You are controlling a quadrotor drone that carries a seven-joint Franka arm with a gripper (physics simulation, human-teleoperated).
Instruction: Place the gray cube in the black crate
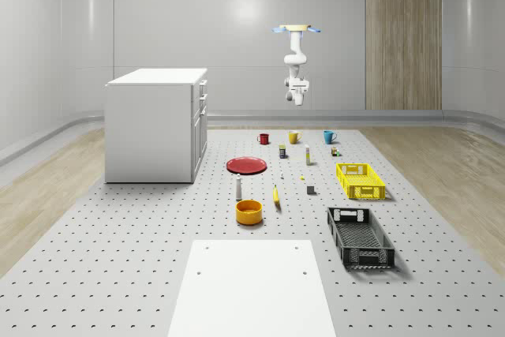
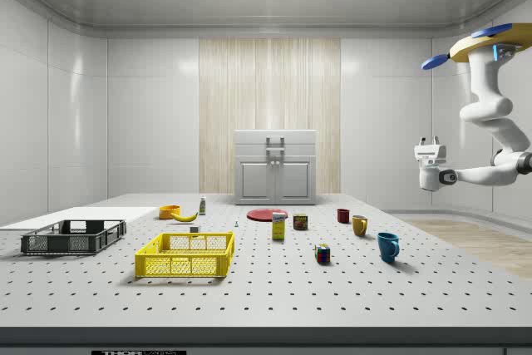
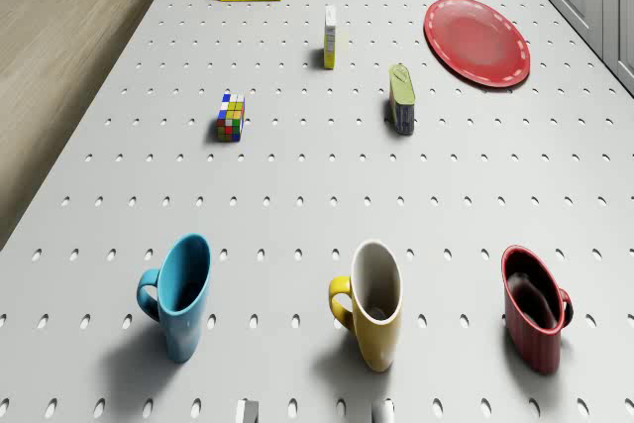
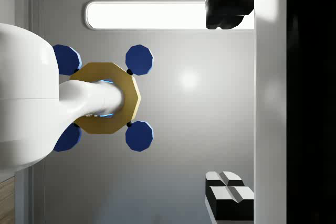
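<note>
On the whole-scene view's left stands a white cabinet (image 1: 158,124). Right of it you have a red plate (image 1: 247,165), with an orange bowl (image 1: 248,211) and a banana (image 1: 276,195) nearer the camera. Next comes the gray cube (image 1: 311,189), which sits alone on the perforated table (image 1: 118,258), apart from both crates, just beside the yellow crate (image 1: 360,180) on its left side. The drone (image 1: 297,30) hovers high up beyond the table's far end, past the row of red mug (image 1: 263,138), yellow mug (image 1: 293,137) and blue mug (image 1: 329,136), with its arm hanging beneath. In the wrist view the gripper (image 4: 231,103) faces up toward the drone's body, with its fingers (image 4: 228,198) spread wide and nothing between them. Farthest right, the black crate (image 1: 360,236) lies nearer the camera than the yellow one, well away from the robot.
</note>
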